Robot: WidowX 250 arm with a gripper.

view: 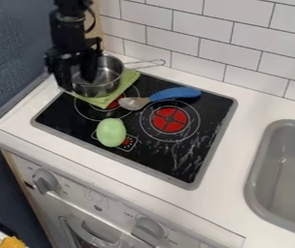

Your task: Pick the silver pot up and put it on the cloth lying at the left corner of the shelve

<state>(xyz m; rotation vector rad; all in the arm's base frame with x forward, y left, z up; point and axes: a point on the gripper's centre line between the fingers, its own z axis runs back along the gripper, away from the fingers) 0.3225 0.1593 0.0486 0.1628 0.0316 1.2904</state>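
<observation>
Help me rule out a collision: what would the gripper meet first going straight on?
Probably the silver pot: the gripper points down at it, though whether wall or floor comes first is unclear.

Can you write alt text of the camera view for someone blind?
A black robot gripper is at a silver pot over a green cloth, at the upper left of a black stovetop. Nearby lie a blue-handled spoon and a pale green egg-shaped object; a gray sink is at the right.

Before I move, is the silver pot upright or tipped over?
Upright: the silver pot has its open rim facing up and its bottom toward the green cloth.
</observation>
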